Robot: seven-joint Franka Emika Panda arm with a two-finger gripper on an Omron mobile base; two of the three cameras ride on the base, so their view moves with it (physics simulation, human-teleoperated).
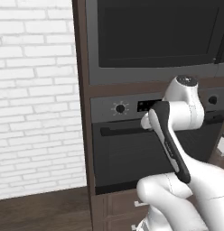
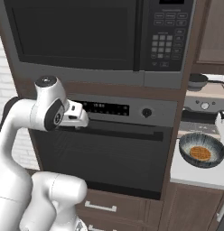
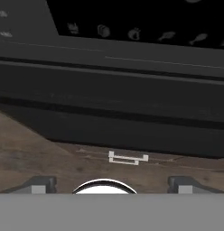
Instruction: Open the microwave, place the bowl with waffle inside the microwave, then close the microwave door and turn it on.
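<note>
My claw [image 3: 111, 185] is apart and holds nothing, low in front of the oven [image 2: 105, 153]. The microwave door [image 2: 73, 31] above is closed, so I should lift and reach its edge. The bowl [image 2: 203, 149] with the waffle [image 2: 200, 153] waits on the counter [image 2: 195, 173] at right.

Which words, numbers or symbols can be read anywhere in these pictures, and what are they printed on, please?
No text can be quoted as it reads.
Microwave keypad: rows of button labels, too small to read.
Oven display strip: pale marks, blurred.
Oven panel icons: small pale pictograms in the hand view, no letters legible.
Oven knob: tick marks around it, no readable numbers.
</note>
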